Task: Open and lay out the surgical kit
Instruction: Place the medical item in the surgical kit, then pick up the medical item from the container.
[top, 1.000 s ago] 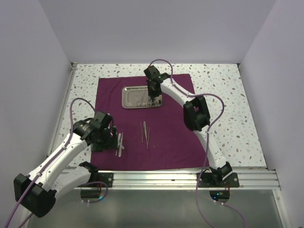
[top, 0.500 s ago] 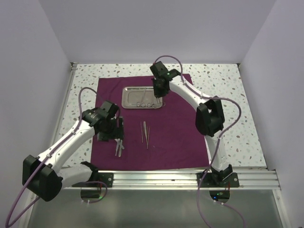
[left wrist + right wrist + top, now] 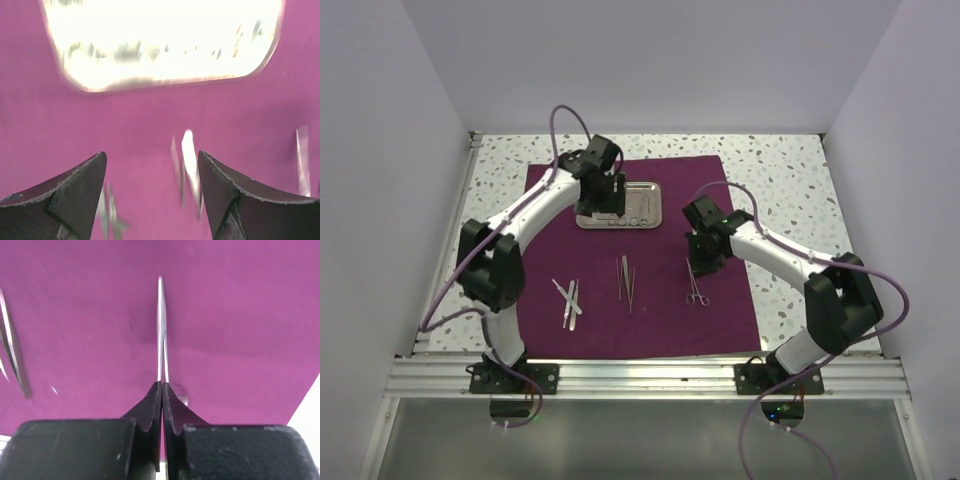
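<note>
The maroon cloth [image 3: 660, 310] lies spread flat on the table. The steel tray [image 3: 645, 205] sits at its far middle. My left gripper [image 3: 605, 205] hovers over the tray's left part; in the left wrist view it [image 3: 152, 165] is open and empty, with the bright tray [image 3: 165, 45] ahead and blurred tweezers [image 3: 189, 160] between the fingers. My right gripper [image 3: 703, 258] is low over the cloth's right part, and in the right wrist view it [image 3: 162, 385] is shut on the scissor-handled forceps [image 3: 160, 330], which rest along the cloth [image 3: 694, 285].
Two tweezers [image 3: 625, 278] lie side by side at mid cloth. Three more instruments [image 3: 568, 300] lie at the near left, one slantwise across the others. Speckled tabletop [image 3: 800, 220] surrounds the cloth. White walls close in left, right and back. A metal rail [image 3: 650, 375] runs along the near edge.
My left arm swung from the near-left instruments up to the tray. My right arm came away from the tray with the forceps to the cloth's right part.
</note>
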Robot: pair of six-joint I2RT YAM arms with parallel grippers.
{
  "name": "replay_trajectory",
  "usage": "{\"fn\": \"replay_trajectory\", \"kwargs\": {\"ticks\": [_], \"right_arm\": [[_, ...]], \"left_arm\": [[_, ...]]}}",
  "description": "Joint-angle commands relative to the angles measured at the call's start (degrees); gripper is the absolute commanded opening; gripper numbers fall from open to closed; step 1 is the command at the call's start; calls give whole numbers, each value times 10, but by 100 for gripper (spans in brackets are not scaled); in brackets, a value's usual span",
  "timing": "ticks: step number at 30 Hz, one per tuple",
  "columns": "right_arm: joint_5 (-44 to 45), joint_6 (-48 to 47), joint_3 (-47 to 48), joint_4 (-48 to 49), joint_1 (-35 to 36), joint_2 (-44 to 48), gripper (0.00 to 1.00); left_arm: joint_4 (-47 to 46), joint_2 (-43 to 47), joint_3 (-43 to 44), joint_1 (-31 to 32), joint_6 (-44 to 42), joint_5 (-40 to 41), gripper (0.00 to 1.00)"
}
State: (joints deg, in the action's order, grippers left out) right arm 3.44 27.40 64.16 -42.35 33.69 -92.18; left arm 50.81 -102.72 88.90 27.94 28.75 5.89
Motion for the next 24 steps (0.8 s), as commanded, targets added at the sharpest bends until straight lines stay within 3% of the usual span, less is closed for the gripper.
{"fn": "replay_trajectory", "kwargs": {"ticks": [1,7,13,14,16,17,20,24], "right_arm": [[-10,34,-53,37,-1,65,0],[-2,55,-101,24,-1,111,0],[5,67,-120,-4,-1,149,0],[9,68,-120,-11,-1,155,3],[20,63,-113,-31,0,170,23],[25,62,-110,-39,-1,183,43],[40,52,-94,-70,-1,198,63],[51,49,-81,-96,-1,214,65]], "left_arm": [[-16,-79,122,2,-40,22,77],[16,-221,293,-3,-45,11,76],[-4,-265,302,-3,-46,29,73],[-9,-270,301,-3,-48,32,73],[-11,-287,302,-3,-55,43,71],[-12,-291,304,-3,-58,47,71],[-25,-306,294,-4,-66,57,68],[-56,-322,275,-10,-66,55,67]]}}
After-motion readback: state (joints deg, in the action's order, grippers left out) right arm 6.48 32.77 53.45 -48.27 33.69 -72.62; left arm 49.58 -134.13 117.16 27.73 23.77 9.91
